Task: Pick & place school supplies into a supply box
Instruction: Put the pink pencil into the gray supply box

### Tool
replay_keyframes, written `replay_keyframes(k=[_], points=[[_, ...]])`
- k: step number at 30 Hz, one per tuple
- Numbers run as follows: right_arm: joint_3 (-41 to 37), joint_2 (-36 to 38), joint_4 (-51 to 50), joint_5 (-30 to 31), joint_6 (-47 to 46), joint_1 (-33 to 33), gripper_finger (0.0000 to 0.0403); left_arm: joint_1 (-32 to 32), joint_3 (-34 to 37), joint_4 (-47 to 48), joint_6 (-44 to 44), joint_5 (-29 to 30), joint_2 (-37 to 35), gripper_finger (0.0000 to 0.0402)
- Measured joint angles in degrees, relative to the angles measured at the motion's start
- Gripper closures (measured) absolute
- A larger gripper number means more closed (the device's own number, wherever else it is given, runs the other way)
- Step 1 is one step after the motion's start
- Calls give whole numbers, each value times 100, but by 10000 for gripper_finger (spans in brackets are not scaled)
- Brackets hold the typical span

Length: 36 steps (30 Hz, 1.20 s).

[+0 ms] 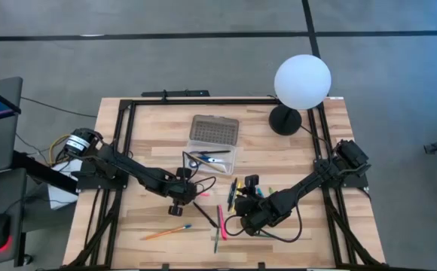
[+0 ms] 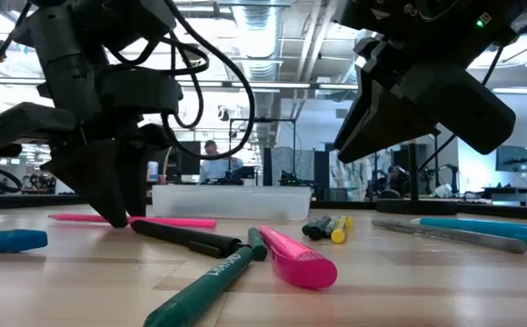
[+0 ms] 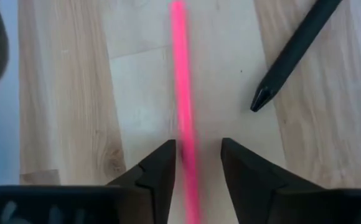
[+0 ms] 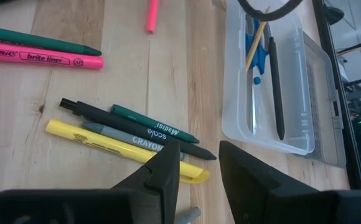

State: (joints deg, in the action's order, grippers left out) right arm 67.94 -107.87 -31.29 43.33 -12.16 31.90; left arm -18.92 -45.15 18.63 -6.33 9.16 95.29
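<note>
Left gripper jaws parted astride pink pen; right gripper jaws parted, empty.

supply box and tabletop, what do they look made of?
Supply box: looks like clear, glossy plastic; the pens inside show through its walls. Its lid looks grey with a dotted texture.
Tabletop: pale wood planks with a smooth finish, by the visible grain and seams; possibly a laminate.

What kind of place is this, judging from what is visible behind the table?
Probably a robotics lab or open workshop: exposed ceiling pipes, a person seated at a workstation beyond the table, a monitor at the side, and a bare concrete floor around the wooden table.
</note>
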Motion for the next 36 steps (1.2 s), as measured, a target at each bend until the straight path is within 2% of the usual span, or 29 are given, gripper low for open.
replay_keyframes(k=[5, 9, 14, 18, 24, 31, 36], points=[[0, 0, 2, 0, 0, 0, 294, 5, 16, -31, 22, 30, 7, 257], [0, 0, 11, 0, 0, 2, 294, 83, 91, -84, -123, 9, 10, 260], [0, 0, 20, -39, -51, 11, 294, 281, 703, -1127, -583, -193, -59, 292], [0, 0, 17, -138, -94, 37, 294, 271, 1178, -2132, -851, -27, -68, 331], [0, 0, 20, -138, -96, 37, 294, 169, 1556, -2960, -938, 137, -51, 390], [0, 0, 46, -138, -98, 37, 294, -19, 1630, -3181, -1017, 613, -10, 390], [0, -1, 46, -138, -98, 35, 294, -117, 1668, -3659, -644, 855, 44, 397]])
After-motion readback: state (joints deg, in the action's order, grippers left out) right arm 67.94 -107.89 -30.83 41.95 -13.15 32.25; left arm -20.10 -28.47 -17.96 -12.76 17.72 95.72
